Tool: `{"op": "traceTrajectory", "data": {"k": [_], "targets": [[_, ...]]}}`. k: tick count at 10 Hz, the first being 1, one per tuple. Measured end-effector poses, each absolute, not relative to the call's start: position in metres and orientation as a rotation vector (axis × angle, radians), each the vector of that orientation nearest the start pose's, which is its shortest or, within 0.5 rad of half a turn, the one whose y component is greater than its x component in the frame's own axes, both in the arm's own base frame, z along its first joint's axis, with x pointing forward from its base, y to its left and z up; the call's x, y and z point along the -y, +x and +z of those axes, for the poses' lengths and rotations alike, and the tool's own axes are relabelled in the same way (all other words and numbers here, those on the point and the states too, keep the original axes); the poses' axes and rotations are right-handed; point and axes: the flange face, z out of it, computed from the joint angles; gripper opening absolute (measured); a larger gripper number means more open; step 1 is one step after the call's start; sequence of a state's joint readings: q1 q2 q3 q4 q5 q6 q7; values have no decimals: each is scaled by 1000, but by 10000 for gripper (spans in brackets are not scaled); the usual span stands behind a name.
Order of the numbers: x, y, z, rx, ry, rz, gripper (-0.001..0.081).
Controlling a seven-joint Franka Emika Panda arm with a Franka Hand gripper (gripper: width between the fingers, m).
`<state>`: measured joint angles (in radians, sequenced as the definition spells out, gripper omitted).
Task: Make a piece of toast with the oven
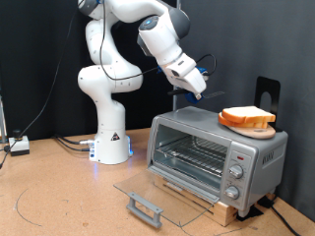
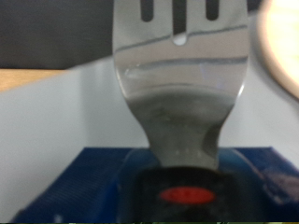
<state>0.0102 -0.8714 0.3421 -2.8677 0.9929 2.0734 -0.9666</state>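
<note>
Oven (image 1: 215,155) open on the desk (image 1: 59,197); toast (image 1: 247,118) on its roof.
Glass door (image 1: 157,193) lies flat, rack bare. Toast on the roof toward 3 o'clock. Hand (image 1: 195,87) hangs above the oven at 10 o'clock from the toast, gripping a metal spatula (image 2: 179,89) by its handle; slotted blade fills the wrist view.

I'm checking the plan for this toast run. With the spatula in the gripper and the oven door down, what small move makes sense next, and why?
Probably lower the spatula toward the piece of toast. The gripper holds the spatula in the air, at the exterior view's left of the toast. The toast sits on a plate on top of the oven, and the wire rack shows nothing on it behind the open door.
</note>
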Motion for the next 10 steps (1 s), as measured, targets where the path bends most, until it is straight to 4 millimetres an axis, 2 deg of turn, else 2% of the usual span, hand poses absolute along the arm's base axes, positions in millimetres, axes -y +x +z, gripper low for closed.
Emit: {"op": "traceTrajectory", "data": {"k": [4, 6, 10], "targets": [[-80, 301, 418, 637, -2555, -475, 396], [-51, 306, 422, 530, -2563, -514, 396], [10, 305, 426, 487, -2582, -497, 396]]}}
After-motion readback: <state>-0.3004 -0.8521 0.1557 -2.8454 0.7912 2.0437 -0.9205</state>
